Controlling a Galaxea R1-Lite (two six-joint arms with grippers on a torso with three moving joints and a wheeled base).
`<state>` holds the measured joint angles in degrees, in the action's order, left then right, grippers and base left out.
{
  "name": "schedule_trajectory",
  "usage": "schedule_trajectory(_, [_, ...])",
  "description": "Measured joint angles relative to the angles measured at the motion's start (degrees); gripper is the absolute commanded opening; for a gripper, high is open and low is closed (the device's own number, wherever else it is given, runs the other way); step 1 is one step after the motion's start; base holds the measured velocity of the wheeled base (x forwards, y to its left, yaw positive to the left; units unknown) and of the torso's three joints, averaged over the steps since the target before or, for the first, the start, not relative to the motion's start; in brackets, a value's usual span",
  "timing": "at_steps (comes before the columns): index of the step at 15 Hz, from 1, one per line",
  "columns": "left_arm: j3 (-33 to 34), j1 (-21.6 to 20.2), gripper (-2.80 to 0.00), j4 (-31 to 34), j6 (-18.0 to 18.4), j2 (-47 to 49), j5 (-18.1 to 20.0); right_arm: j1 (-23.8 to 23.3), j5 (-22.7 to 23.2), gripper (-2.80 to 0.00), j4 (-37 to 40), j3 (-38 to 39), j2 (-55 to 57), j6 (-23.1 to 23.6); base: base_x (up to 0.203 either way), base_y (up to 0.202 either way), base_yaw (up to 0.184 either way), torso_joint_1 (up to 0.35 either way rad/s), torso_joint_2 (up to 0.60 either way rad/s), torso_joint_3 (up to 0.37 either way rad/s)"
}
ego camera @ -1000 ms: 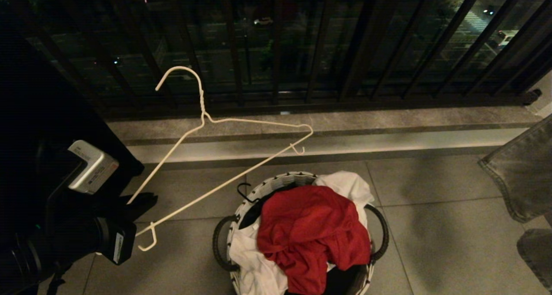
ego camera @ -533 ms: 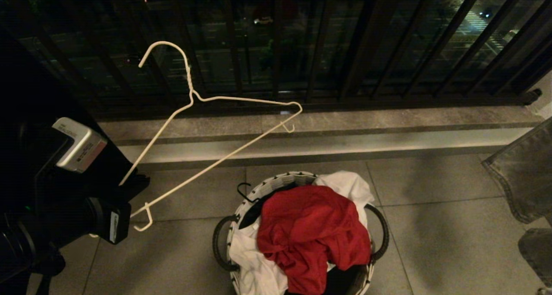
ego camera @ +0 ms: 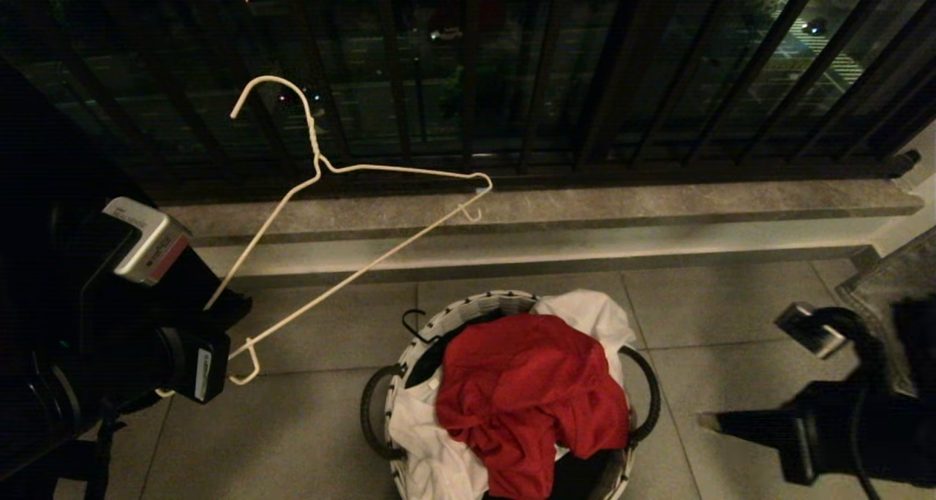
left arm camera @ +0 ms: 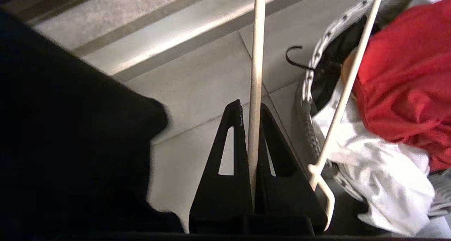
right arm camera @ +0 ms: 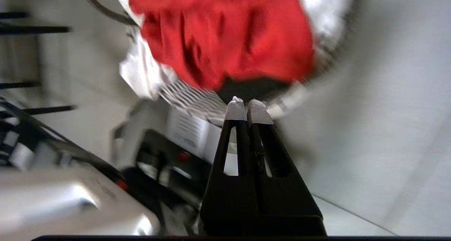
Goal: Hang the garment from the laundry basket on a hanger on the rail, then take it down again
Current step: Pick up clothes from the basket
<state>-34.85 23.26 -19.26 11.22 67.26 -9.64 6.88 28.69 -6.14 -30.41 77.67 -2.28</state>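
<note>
Hanger in left gripper, garment apart

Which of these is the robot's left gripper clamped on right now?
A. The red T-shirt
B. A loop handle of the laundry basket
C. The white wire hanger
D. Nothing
C: in the left wrist view the left gripper is shut on an arm of the white wire hanger, while the red T-shirt lies in the laundry basket.
</note>
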Motion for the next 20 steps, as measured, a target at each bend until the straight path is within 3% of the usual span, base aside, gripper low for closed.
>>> schedule_trajectory(1, [-0.77,0.0,-2.8,0.05,0.05,0.23,-0.25,1.7,0.41,0.0,-4.01,-1.11,5.21,-2.03,0.0,0.0,0.0,0.0,0.0,0.0])
schedule_trajectory(3, [-2.52,0.05,-2.8,0.06,0.05,0.72,-0.68,5.07,-0.11,0.0,-10.17,-4.51,12.7,-6.59,0.0,0.0,0.0,0.0,0.0,0.0])
schedule_trajectory(5, [-3.61,0.05,-2.8,0.06,0.22,1.03,-0.96,7.8,-2.23,0.0,-11.63,-8.08,16.72,-12.64,0.0,0.0,0.0,0.0,0.0,0.0])
schedule_trajectory(10, [-5.26,0.11,-2.8,0.13,0.63,1.29,-1.22,15.29,-16.7,0.0,-11.27,-14.58,22.9,-20.5,0.0,0.0,0.0,0.0,0.0,0.0])
schedule_trajectory(15, [-6.0,0.17,-2.8,-0.05,1.52,2.02,-1.35,17.55,-23.69,0.0,-11.17,-16.76,26.69,-20.87,0.0,0.0,0.0,0.0,0.0,0.0])
schedule_trajectory(18, [-6.64,0.22,-2.8,-0.11,1.59,2.17,-1.62,19.79,-25.6,0.0,-11.41,-18.32,29.44,-20.95,0.0,0.0,0.0,0.0,0.0,0.0])
schedule_trajectory(19, [-6.74,0.22,-2.8,-0.22,1.59,2.17,-1.63,20.12,-25.94,-2.8,-11.43,-18.73,30.28,-20.93,0.0,0.0,0.0,0.0,0.0,0.0])
schedule_trajectory(20, [-6.74,0.2,-2.8,-0.2,1.59,2.19,-1.62,20.28,-26.08,-2.8,-11.41,-18.89,30.84,-20.91,0.0,0.0,0.0,0.0,0.0,0.0])
